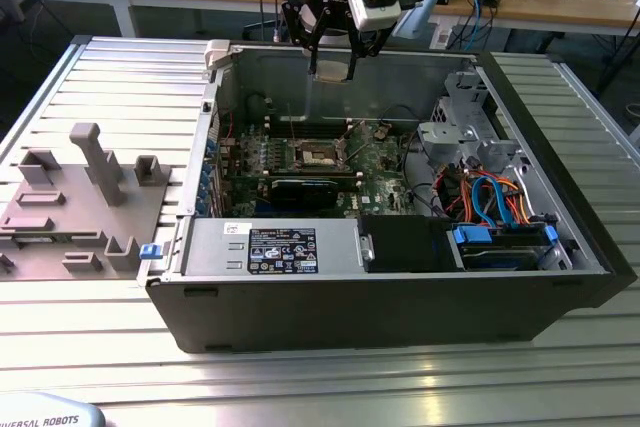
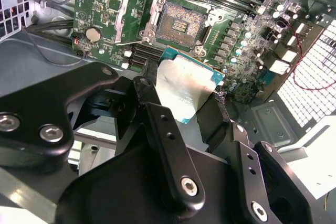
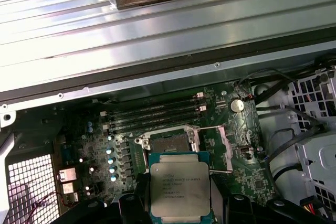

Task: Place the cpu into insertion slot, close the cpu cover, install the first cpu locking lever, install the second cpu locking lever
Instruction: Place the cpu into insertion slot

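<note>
Above the insertion slot [image 3: 167, 141], clear of it, the gripper [image 3: 181, 204] pinches the cpu [image 3: 180, 186] by opposite edges.

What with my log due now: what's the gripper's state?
Gripper: shut on the cpu, not yet in the insertion slot.

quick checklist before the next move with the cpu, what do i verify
1. Grip: ok, gripper shut on the cpu by its edges.
2. insertion slot empty: ok.
3. cpu cover swung open: ok.
4. locking levers off the slot opening: ok.
5. cpu centred over slot: not ok, held above and offset.
6. Corner orientation match: cannot tell.
</note>
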You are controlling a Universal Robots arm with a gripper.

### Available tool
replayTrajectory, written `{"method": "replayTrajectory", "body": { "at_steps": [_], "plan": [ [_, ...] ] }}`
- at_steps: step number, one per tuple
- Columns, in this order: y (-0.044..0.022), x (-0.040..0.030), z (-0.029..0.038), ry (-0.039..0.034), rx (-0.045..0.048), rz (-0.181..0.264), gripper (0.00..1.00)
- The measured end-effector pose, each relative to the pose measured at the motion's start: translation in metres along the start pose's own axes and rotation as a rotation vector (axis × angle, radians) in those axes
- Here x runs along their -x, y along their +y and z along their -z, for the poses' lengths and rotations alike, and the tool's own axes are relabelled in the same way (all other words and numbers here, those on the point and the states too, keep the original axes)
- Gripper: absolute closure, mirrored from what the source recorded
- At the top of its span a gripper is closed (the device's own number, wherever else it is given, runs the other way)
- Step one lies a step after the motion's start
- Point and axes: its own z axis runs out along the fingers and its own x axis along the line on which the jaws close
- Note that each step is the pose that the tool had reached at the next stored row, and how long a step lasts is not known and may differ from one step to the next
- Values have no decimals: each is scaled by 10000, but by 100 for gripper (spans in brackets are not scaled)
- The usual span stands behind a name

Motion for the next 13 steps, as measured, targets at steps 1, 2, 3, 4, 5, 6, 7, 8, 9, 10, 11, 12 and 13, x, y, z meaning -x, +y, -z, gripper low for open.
{"method": "replayTrajectory", "body": {
  "at_steps": [1, 2, 3, 4, 5, 6, 7, 8, 9, 10, 11, 12, 13],
  "plan": [
    [0, 0, 0, -1, 1, -5, 45],
    [0, 0, 0, -1, 0, -9, 45],
    [0, 0, 0, -1, 1, -12, 45],
    [0, 0, 0, -2, 1, -18, 45],
    [0, 0, 0, -2, 1, -24, 45],
    [0, 0, 0, -3, 1, -28, 45],
    [0, 0, 0, -3, 0, -31, 45],
    [0, 0, 0, -3, 1, -36, 45],
    [0, 0, 0, -4, 1, -40, 45],
    [0, 0, 0, -4, 1, -43, 45],
    [0, 0, 0, -4, 1, -46, 45],
    [0, 0, 0, -5, 1, -49, 45],
    [0, 0, 0, -5, 2, -53, 45]
  ]
}}
